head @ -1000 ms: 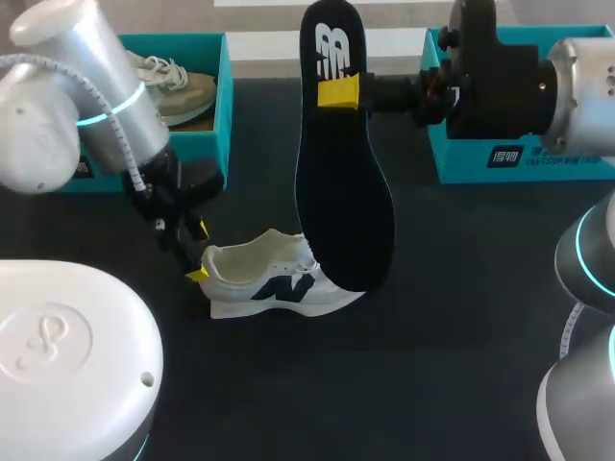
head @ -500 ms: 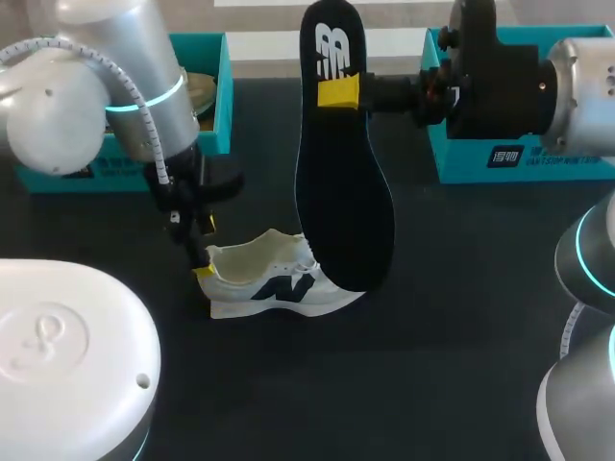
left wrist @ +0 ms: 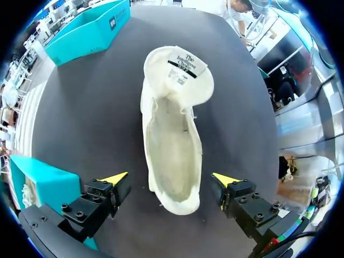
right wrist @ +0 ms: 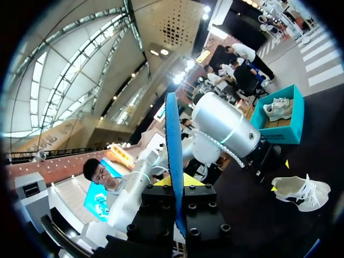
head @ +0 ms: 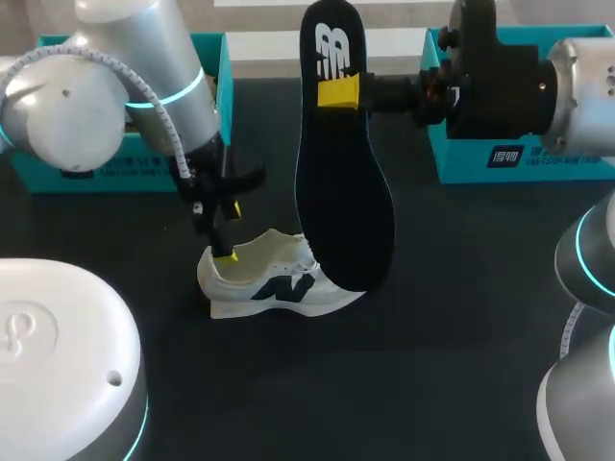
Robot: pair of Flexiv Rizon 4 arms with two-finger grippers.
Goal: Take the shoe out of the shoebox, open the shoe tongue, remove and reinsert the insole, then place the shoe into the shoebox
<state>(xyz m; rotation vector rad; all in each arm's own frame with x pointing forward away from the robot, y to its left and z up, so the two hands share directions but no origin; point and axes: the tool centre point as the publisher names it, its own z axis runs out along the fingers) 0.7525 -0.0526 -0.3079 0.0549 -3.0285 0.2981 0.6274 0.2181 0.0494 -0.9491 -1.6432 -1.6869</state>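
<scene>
A white shoe (head: 274, 279) with a navy logo stands on the black table, its tongue pulled open and its inside bare (left wrist: 172, 140). My left gripper (head: 231, 230) hovers open above the heel end, its yellow tips on either side of the heel and apart from it (left wrist: 171, 180). High over the shoe, the black insole (head: 341, 182) hangs toe down, with my right gripper (head: 336, 93) shut on its heel end. The right wrist view shows the insole (right wrist: 173, 156) edge-on between the right gripper's fingers (right wrist: 174, 183), with the shoe (right wrist: 298, 192) far below.
A teal shoebox (head: 211, 72) stands at the back left, mostly hidden by my left arm; the right wrist view shows another shoe inside this shoebox (right wrist: 279, 115). A second teal box (head: 519, 154) sits at the back right, under my right arm.
My left arm has swung right, bringing its open gripper from beside the shoe's heel to above it. The right arm and the insole have not moved.
</scene>
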